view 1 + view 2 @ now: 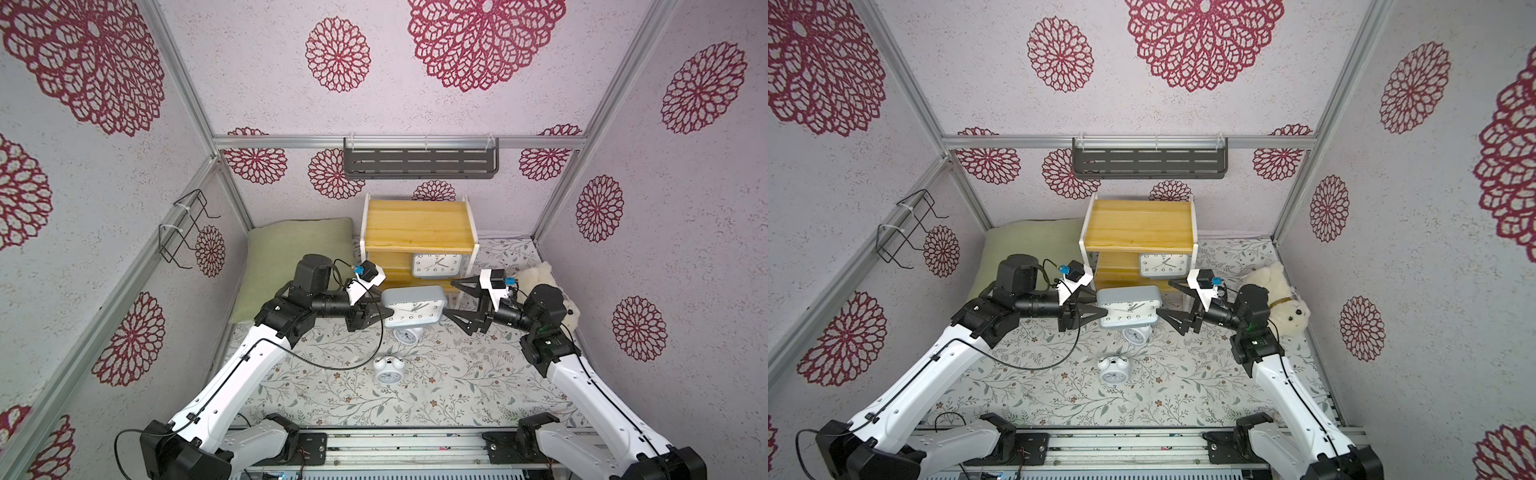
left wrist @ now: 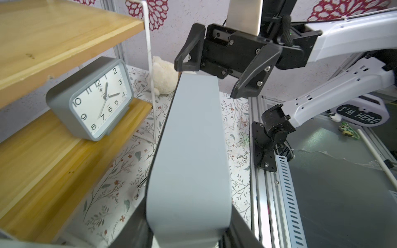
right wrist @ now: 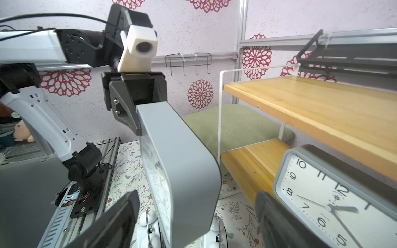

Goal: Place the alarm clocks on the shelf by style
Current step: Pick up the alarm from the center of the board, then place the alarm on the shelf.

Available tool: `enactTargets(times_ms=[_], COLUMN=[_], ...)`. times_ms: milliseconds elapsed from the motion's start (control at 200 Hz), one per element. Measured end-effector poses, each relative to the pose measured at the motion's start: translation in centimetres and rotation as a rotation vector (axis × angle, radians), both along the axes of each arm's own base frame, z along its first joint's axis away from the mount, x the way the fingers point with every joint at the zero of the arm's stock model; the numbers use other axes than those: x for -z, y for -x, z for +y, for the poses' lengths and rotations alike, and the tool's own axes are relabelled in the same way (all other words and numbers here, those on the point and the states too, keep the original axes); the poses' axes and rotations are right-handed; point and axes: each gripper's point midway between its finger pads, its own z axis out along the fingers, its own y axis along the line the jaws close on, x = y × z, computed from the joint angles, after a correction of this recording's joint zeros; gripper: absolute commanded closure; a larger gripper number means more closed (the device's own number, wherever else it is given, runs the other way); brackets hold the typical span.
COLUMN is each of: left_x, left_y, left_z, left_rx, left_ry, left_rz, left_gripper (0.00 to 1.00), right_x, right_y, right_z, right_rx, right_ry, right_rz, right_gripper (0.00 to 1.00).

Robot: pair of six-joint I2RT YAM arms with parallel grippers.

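The rectangular grey clock (image 1: 411, 309) you are handling hangs level in front of the shelf (image 1: 419, 224), just before its lower board, with its face turned towards the top cameras. Your left gripper (image 1: 384, 307) is clamped on the clock's left end, one finger across the face and the other behind the case. Your right gripper (image 1: 448, 296) sits at the opposite end with its jaws spread wide, one on each side of the case. The left wrist view shows a gap at the front finger, while the rear fingertip is right at the clock's corner.

Both forearms turn inward from the sides and meet at the clock, wrists roughly horizontal and pointing at each other. The upper links rise steeply from the base rail.

The second rectangular clock (image 1: 436, 265) stands upright at the right end of the lower board. One round twin-bell clock (image 1: 408, 334) sits on the floral cloth (image 1: 332, 374) directly under the held clock; you cannot tell whether they touch. The other twin-bell clock (image 1: 388, 371) lies nearer the base. A green pillow (image 1: 291, 249) lies left of the shelf, and a white plush toy (image 1: 1283, 299) sits behind your right arm.
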Motion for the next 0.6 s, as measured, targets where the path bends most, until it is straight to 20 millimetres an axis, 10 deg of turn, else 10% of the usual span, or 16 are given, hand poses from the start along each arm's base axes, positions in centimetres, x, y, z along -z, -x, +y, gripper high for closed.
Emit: enactTargets(times_ms=[600], left_x=[1.3], left_y=[0.6], left_z=[7.7], left_rx=[-0.259], left_ry=[-0.469], left_rz=[0.068], left_gripper=[0.96], right_x=[0.4], right_y=[-4.8], right_z=[-5.0], right_rx=[0.457], right_ry=[0.055], right_rz=[-0.039], right_gripper=[0.07])
